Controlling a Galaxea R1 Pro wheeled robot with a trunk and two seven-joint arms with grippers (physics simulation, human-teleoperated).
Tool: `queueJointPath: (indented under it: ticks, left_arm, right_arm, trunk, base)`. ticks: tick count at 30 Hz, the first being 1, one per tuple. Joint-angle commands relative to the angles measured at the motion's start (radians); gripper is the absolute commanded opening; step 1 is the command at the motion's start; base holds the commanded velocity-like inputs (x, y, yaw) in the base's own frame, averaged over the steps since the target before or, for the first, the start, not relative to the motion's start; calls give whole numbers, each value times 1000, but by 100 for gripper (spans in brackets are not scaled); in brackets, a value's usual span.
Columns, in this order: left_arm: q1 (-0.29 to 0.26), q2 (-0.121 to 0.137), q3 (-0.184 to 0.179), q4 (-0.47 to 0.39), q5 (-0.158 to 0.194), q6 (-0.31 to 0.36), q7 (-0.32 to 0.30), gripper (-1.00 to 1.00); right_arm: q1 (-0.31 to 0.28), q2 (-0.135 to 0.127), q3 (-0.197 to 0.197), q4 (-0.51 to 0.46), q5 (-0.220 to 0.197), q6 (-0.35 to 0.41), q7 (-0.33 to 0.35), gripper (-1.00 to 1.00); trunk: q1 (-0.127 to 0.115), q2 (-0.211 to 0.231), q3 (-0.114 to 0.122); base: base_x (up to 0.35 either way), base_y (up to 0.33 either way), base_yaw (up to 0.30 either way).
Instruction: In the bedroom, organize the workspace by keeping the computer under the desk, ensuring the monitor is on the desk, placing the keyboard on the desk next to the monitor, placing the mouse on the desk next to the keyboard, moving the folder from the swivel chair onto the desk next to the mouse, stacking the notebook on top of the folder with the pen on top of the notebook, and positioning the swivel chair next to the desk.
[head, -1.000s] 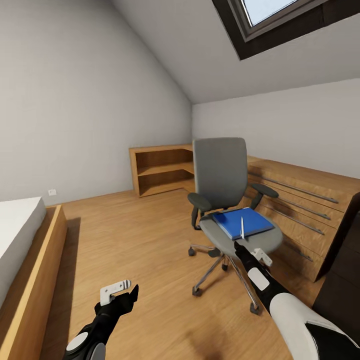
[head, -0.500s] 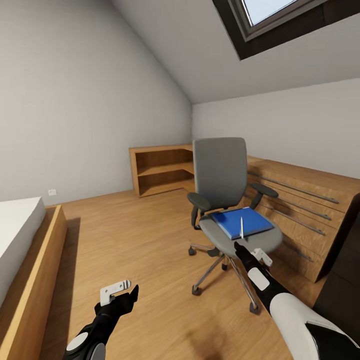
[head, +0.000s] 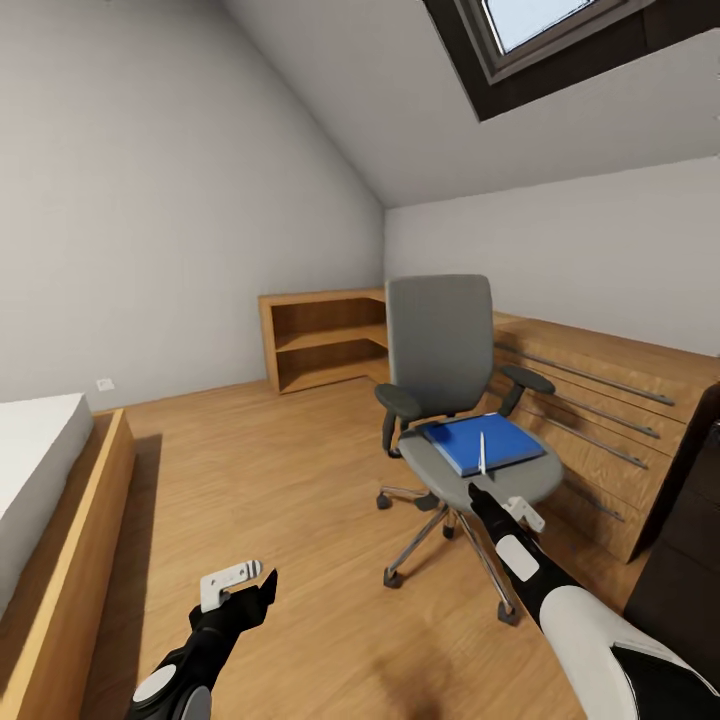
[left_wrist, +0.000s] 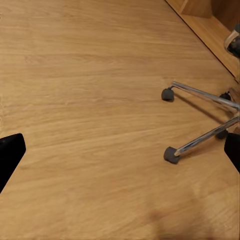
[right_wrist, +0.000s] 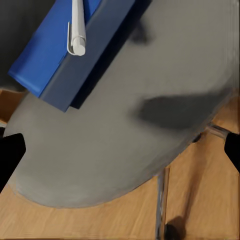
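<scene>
The chair (head: 462, 420) is seen standing on the wooden floor (head: 280, 500), just beside a light-wood chest of drawers (head: 600, 420) on its far side. The folder (head: 482, 445) is laid flat on the grey seat, and the pen (head: 482, 453) is seen lying on top of the folder. In the right wrist view the folder (right_wrist: 65, 55) is shown as a blue slab with a darker edge resting on the seat (right_wrist: 140, 125), with the white pen (right_wrist: 77, 27) along its upper face.

The right end effector (head: 478, 492) is held just in front of the seat's near edge, close to the pen's lower end and apart from it. Its fingers are seen as dark tips at opposite edges of the right wrist view (right_wrist: 11, 152), spread wide with nothing between them.

The left end effector (head: 250, 590) is held low over bare floor, well apart from the chair. Its fingers (left_wrist: 10, 155) are likewise spread wide and grip nothing; two metal legs of the chair base (left_wrist: 200, 120) with their casters are seen beyond them.

A bed (head: 45, 490) with a wooden frame is seen at the left, an open shelf unit (head: 325, 340) stands against the far wall, and a skylight (head: 560, 40) is set in the sloped ceiling.
</scene>
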Motion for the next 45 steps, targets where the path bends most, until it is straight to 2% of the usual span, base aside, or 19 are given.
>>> queueJointPath:
  ticks: [1,24,30,45]
  left_arm:
    - [0,0,-1,-2,11,3,9,100]
    - [0,0,-1,-1,11,3,10,100]
    - [0,0,-4,20,11,3,10,100]
    - [0,0,-4,24,10,3,10,100]
  right_arm:
    - [-1,0,-2,2,-11,-3,8,100]
    - [-1,1,-2,2,-10,-3,9,100]
    - [-1,1,-2,2,-11,-3,8,100]
    - [-1,1,-2,2,-11,-3,8,100]
  trunk:
    - [-1,0,-1]
    - [-1,0,-1]
    - [-1,0,-1]
    - [-58,105,46]
  base:
    - [-234,0,0]
    - [-323,0,0]
    - [-83,0,0]
    - [-5,0,0]
